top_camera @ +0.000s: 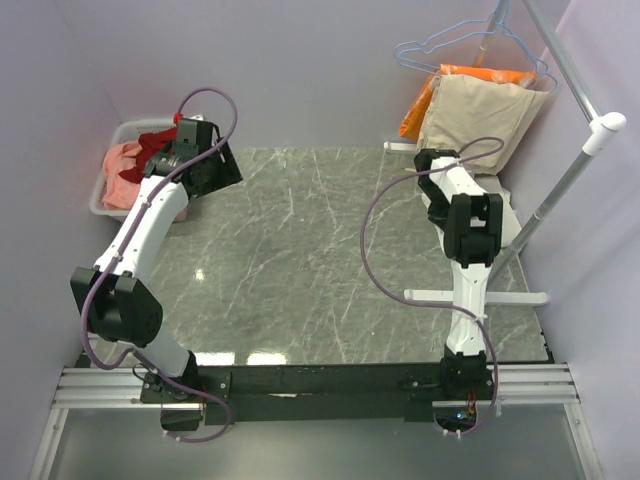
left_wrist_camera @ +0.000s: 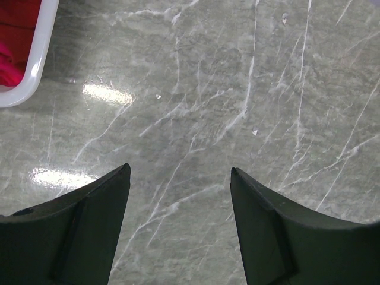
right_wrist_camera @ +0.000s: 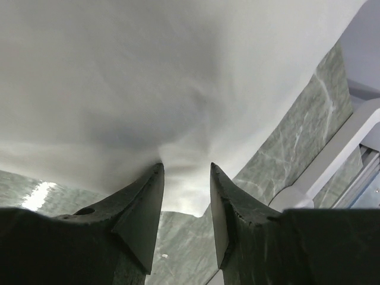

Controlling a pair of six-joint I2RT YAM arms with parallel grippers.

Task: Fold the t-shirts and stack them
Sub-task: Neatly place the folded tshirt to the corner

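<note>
My left pincer (left_wrist_camera: 178,169) hangs with jaws wide apart over the grey marble worktop (left_wrist_camera: 249,89). It is just beside the white plastic bin (left_wrist_camera: 32,71), where the dark red t-shirt (top_camera: 155,143) and salmon pink t-shirt (top_camera: 120,170) lie heaped. My right pincer (right_wrist_camera: 184,167) has a pucker of pale beige cloth (right_wrist_camera: 148,77) between its tips; I cannot tell whether it is clamped.

The table (top_camera: 300,250) is grey-green marble with thin white veins. The bin (top_camera: 100,200) is white, and it holds a salmon-pink tee (top_camera: 120,170) and a dark red tee (top_camera: 155,142). The left arm (top_camera: 140,225) and right arm (top_camera: 468,290) are white with black joints and purple cables (top_camera: 375,240). The beige cloth (top_camera: 480,115) is plain and looks almost white close up, perhaps from the light. The orange cloth (top_camera: 470,72) is bright. The walls (top_camera: 300,70) are pale lavender.
</note>
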